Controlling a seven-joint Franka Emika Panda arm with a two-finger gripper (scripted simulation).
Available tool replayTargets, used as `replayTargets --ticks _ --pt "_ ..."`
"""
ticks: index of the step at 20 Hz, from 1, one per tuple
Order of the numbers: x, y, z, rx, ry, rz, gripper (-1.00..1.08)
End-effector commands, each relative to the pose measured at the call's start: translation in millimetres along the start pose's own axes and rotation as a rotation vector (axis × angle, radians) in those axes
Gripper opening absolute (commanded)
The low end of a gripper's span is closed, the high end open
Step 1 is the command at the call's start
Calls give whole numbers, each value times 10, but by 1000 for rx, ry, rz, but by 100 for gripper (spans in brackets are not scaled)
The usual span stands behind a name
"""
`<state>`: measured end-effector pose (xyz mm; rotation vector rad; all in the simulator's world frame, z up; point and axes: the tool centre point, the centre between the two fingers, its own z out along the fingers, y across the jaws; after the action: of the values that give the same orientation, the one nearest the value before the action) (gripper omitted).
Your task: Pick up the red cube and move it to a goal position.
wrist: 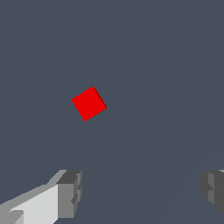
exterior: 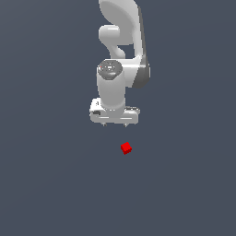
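Matte red cube (wrist: 89, 103) lies apart from spread white hand (wrist: 140, 192).

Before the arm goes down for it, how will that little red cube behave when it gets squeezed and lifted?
The red cube has flat, sharp-edged faces, so it should sit still and not roll. It is far smaller than the open tool, so it is probably light and may skid if nudged. It lies turned relative to the fingers, so it could twist on closing.

No readable text, label, brand, number or sign appears in either view.
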<state>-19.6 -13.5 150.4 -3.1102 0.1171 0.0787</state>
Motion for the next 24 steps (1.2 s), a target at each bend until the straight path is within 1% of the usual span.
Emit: replayTargets --ticks 1,6,11,15,24 --pt "0 0 0 0 0 0 100" --pt "28 -17 54 -1 2 -22 100" --pt "114 -73 220 -6 7 -91 100" --pt "221 -154 435 -11 14 -180 100" --pt "489 -419 1019 -29 34 -425 100"
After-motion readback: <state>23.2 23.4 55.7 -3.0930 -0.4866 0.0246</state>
